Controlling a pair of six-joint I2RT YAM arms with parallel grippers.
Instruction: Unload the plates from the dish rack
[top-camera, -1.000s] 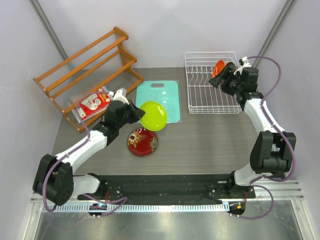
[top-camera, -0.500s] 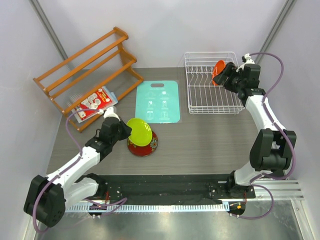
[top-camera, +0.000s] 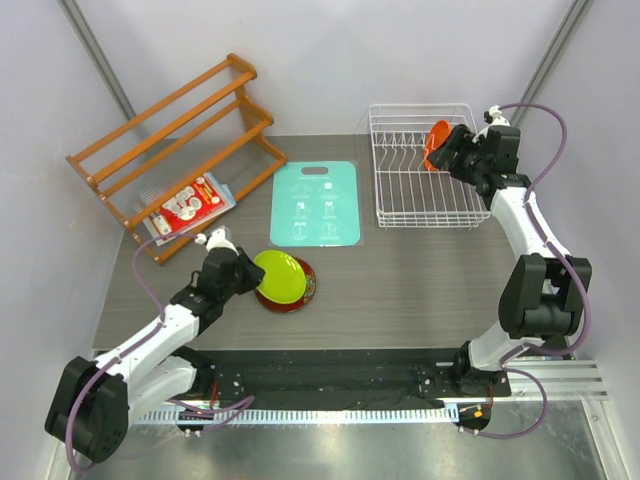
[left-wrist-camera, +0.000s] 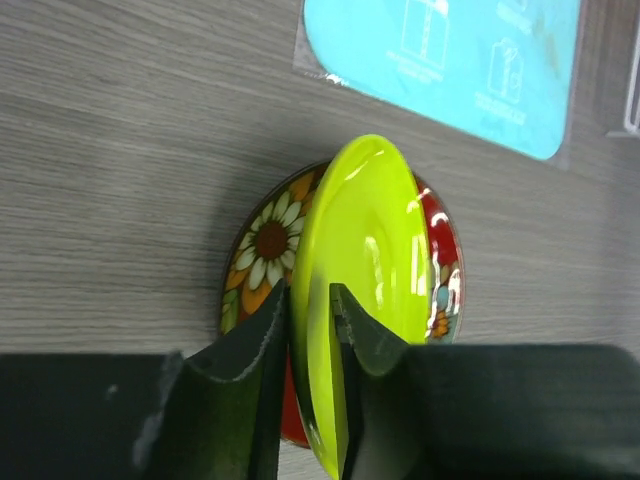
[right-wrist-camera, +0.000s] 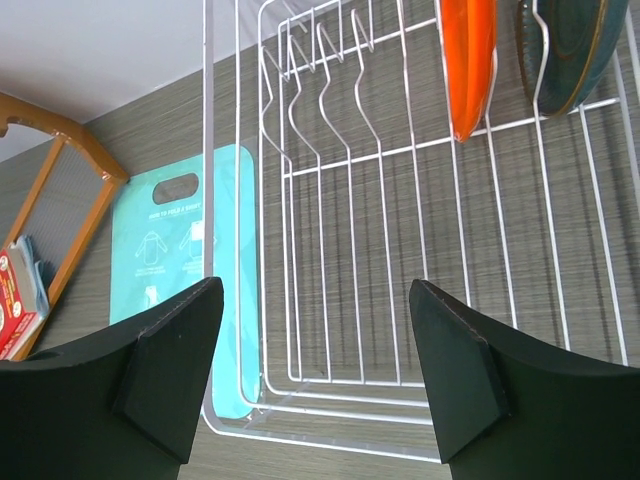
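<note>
Left gripper pinches the lime plate, tilted over the red plate, frame centre. Right gripper gapes wide; orange plate stands edge-on in dish rack, upper right.

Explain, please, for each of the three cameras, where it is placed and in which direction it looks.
Top external: fixed above and behind the arm bases, looking down on the table; both arms show whole.
Left wrist: on the left arm, looking down past the left gripper, shut on the lime plate over the red plate.
Right wrist: on the right arm, looking across the dish rack toward the orange plate; the open right gripper frames it.
Shared: both wrist views show the teal board.
</note>
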